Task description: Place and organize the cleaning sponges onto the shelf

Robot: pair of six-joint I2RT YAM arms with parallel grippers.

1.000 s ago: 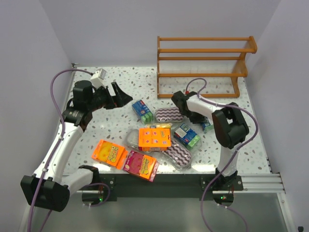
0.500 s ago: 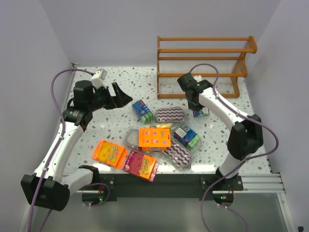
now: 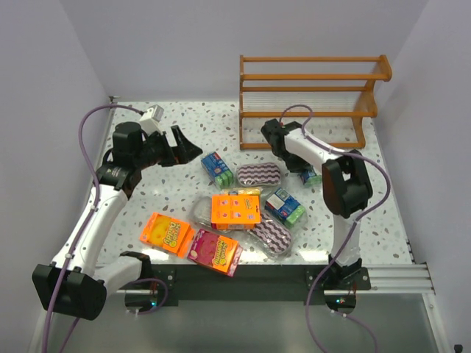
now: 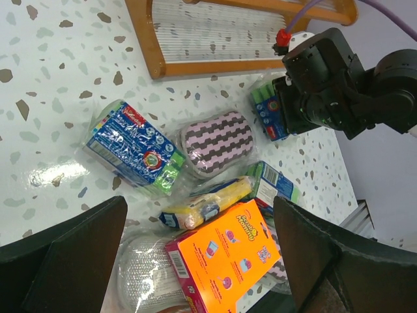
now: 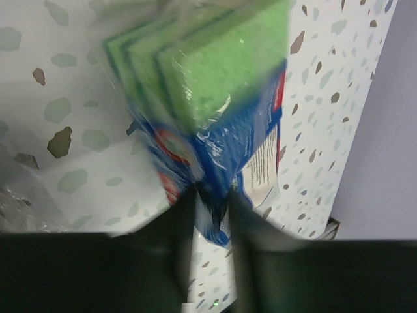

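At the left of the table (image 3: 184,118), the left fingers (image 3: 185,146) stand wide apart and hold nothing. The sponges lie ahead of them and to their right: nearest is a blue-and-green pack (image 3: 217,168), then an oval zigzag pad (image 3: 259,174), both flat on the table and clear of those fingers. Right of the pad, the right fingers (image 5: 184,218) are drawn narrow, pinched on the blue wrapper edge of a second pack (image 5: 215,72), whose green sponge end points away from them. Whether this one is off the table I cannot tell. It sits just in front of the shelf (image 3: 313,59), outside its tiers.
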